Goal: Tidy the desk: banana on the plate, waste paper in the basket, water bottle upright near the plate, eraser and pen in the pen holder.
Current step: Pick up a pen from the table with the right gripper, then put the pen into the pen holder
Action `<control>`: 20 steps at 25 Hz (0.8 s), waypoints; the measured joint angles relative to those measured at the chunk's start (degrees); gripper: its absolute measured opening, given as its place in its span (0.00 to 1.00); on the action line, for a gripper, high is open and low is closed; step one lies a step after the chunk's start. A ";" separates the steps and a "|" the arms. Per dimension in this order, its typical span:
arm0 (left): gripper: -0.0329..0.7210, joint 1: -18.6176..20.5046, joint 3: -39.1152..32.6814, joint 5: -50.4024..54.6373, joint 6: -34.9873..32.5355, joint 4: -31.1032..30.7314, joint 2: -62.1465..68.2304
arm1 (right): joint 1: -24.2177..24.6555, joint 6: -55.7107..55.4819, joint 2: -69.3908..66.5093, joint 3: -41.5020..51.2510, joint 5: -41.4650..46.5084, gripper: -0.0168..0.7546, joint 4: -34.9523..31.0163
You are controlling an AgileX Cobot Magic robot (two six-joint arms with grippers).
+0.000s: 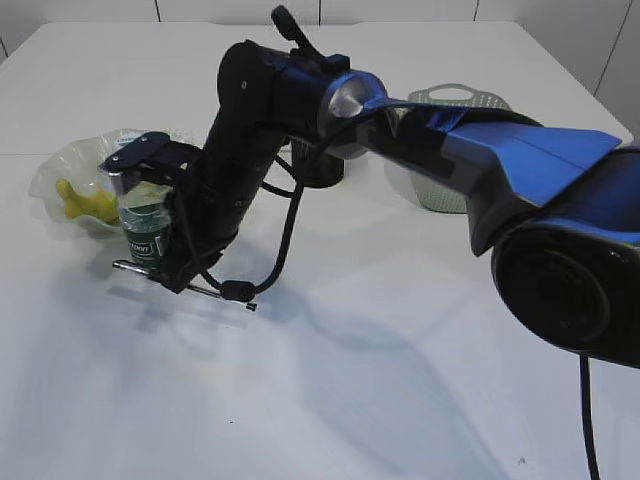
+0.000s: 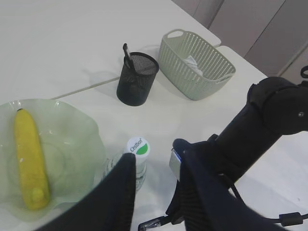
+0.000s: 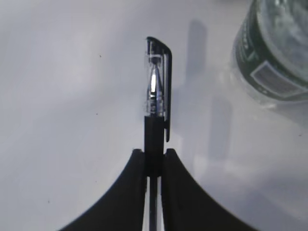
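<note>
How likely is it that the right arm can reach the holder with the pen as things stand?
Probably yes. The right claw is shut on the pen, and the holder stands open-topped beyond the bottle. Only the bottle crowds the path, so lift first.

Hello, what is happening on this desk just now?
A two-arm robot is tidying up. The right pincer is shut on a pen just above the table, beside the upright water bottle. The left pincer stands well above that bottle's cap, near the plate. The banana lies on the plate, and crumpled paper is in the basket. The pen is not yet in the pen holder.
</note>
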State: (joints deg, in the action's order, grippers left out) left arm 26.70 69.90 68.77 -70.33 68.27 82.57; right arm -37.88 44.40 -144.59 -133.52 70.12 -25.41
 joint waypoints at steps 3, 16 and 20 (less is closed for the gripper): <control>0.33 0.00 0.00 0.00 0.00 0.00 0.00 | 0.00 -0.37 0.00 -2.54 0.05 0.07 -0.24; 0.33 0.00 0.00 0.00 0.00 0.00 0.00 | 0.00 -0.72 4.13 -6.55 0.63 0.07 -0.64; 0.33 0.00 0.00 0.00 0.00 0.00 0.00 | 0.00 -0.72 4.36 -8.03 0.75 0.07 -1.25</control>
State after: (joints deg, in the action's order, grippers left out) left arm 26.70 69.90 68.77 -70.33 68.27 82.57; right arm -37.88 43.68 -140.22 -141.55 70.87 -26.66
